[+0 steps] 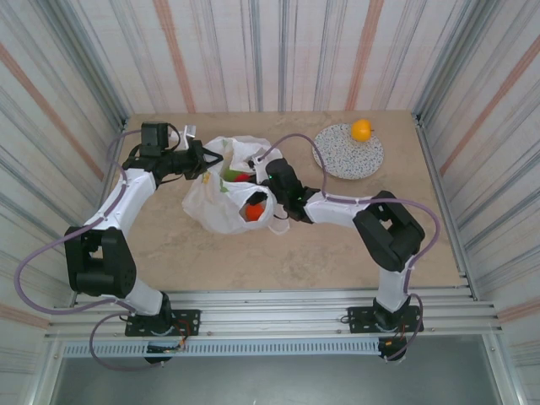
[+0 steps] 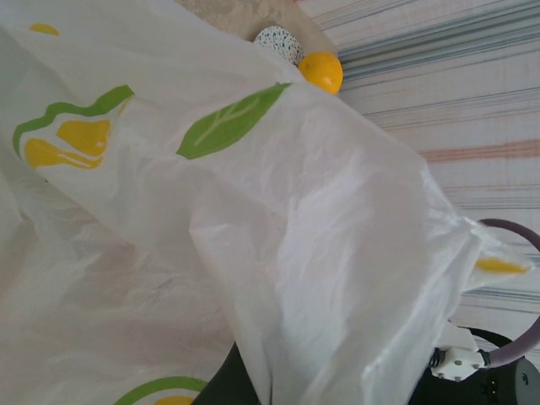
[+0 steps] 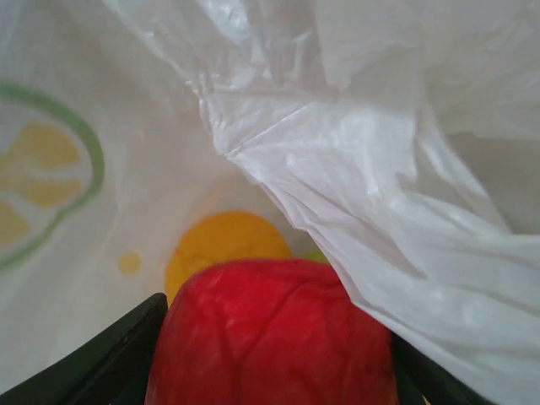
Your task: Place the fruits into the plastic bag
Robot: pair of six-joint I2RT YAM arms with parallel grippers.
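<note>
The white plastic bag (image 1: 221,196) printed with lemon slices lies mid-table with its mouth toward the back. My left gripper (image 1: 201,160) is shut on the bag's rim, and the film (image 2: 278,253) drapes over its dark fingers (image 2: 221,381). My right gripper (image 1: 263,167) reaches into the mouth, opening around a red apple (image 3: 270,337) that sits between its fingers (image 3: 110,359). Beyond the apple, inside the bag, lie a yellow-orange fruit (image 3: 221,243) and a sliver of green. An orange-red fruit (image 1: 253,211) shows through the bag wall. One orange (image 1: 361,129) (image 2: 321,71) rests on the plate.
The round grey speckled plate (image 1: 344,156) (image 2: 277,40) sits at the back right, just beyond my right forearm. Striped curtain walls close in the table on three sides. Bare tabletop runs along the front, between the bag and the arm bases.
</note>
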